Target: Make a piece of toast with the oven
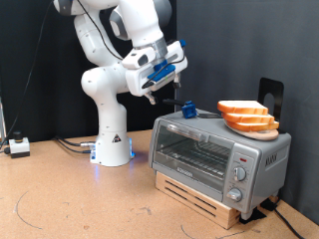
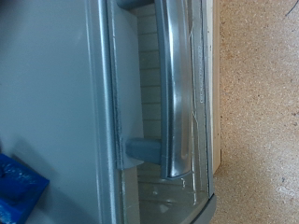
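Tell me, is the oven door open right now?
No, in the exterior view the oven has its glass door upright and shut against the front, while the bread slices sit on top.

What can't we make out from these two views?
- Exterior view: hand fingers too small and dark; open or shut unclear.
- Exterior view: oven knob settings too small to read.
- Wrist view: hand out of frame; oven handle cut off at the edge.
- Wrist view: blue object cropped, unidentifiable.

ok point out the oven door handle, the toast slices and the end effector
oven door handle (image 2: 177,103): wrist view, middle of the grey bar.
toast slices (image 1: 246,117): exterior view, top slice of the stack on the oven's roof.
end effector (image 1: 152,95): exterior view, at the fingertips above the oven's left end.
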`<state>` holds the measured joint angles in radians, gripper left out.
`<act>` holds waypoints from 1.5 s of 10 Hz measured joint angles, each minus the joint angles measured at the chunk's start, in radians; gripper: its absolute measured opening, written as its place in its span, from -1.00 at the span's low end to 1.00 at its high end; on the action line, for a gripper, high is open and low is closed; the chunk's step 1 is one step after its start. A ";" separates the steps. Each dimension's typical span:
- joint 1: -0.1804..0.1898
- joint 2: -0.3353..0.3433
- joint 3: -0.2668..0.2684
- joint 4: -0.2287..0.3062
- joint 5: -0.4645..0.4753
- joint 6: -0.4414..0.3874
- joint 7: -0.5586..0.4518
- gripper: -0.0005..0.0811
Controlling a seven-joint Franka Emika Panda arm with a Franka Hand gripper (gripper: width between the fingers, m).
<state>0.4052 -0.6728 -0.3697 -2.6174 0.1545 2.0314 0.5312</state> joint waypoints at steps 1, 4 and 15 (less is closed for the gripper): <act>0.000 0.006 0.001 -0.019 -0.006 0.033 0.000 1.00; 0.003 0.047 0.009 -0.061 -0.013 0.116 -0.001 1.00; 0.014 0.189 0.040 -0.143 -0.047 0.285 -0.013 1.00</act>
<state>0.4196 -0.4843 -0.3292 -2.7602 0.1075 2.3168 0.5185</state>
